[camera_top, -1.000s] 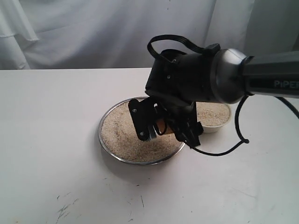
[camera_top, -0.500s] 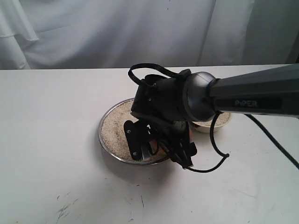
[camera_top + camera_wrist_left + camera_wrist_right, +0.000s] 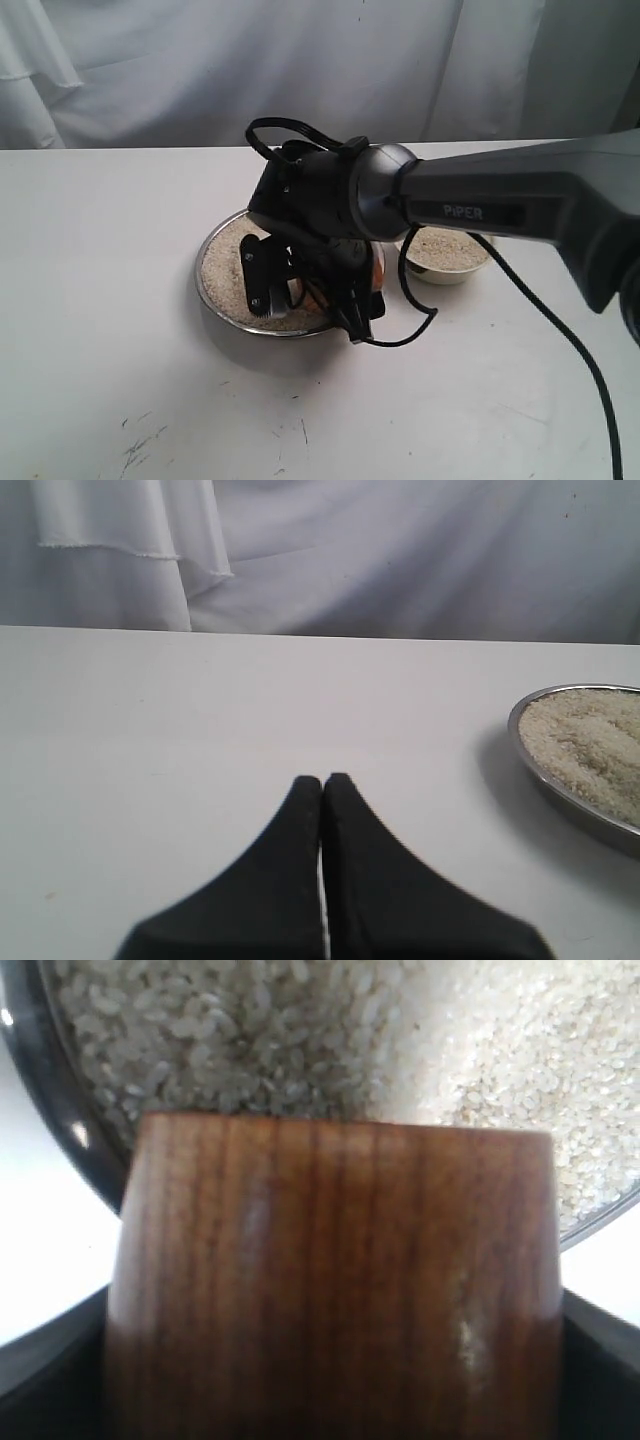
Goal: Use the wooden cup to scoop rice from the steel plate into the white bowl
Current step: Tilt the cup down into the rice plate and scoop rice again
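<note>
Right gripper (image 3: 308, 308) clamped on wooden cup (image 3: 330, 1280), low at steel plate's (image 3: 200, 285) bowl-side edge. White bowl (image 3: 450, 277) part-filled; plenty of rice (image 3: 480, 1050) left to scoop. Left gripper (image 3: 322, 790) jaws together.

Right tool (image 3: 308, 308), clamped on the wooden cup (image 3: 318, 296), has swung leftward, still at the bowl-side edge of the steel plate (image 3: 203, 285), lower over the rice (image 3: 225, 268). The plate has shifted slightly left on the bench (image 3: 100, 250). My arm now hides less of the white bowl (image 3: 446, 272).
</note>
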Tool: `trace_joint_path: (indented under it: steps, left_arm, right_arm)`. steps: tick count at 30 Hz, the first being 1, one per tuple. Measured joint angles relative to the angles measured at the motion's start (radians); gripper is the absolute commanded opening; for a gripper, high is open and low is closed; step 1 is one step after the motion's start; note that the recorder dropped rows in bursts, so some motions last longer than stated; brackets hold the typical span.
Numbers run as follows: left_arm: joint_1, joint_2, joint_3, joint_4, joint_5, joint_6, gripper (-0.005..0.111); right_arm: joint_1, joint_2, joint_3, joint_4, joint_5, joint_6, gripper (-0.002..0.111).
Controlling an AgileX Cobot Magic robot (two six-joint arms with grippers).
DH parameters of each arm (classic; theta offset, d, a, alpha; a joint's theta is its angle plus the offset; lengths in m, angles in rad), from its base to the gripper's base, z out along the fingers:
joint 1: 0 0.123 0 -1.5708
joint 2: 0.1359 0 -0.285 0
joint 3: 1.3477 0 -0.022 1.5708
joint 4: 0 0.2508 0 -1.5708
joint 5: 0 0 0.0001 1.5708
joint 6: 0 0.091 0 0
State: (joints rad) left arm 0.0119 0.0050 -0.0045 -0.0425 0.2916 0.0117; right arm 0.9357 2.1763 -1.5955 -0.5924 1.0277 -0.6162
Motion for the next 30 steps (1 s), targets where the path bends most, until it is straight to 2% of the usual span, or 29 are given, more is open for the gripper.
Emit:
trace_joint_path:
  steps: [11, 30]
  left_arm:
    - [0.000, 0.000, 0.000, 0.000, 0.000, 0.000, 0.000]
    - [0.000, 0.000, 0.000, 0.000, 0.000, 0.000, 0.000]
  right_arm:
    - [-0.011, -0.040, -0.050, 0.009, 0.004, -0.041, 0.000]
    - [-0.033, 0.009, -0.067, -0.145, -0.076, -0.094, 0.000]
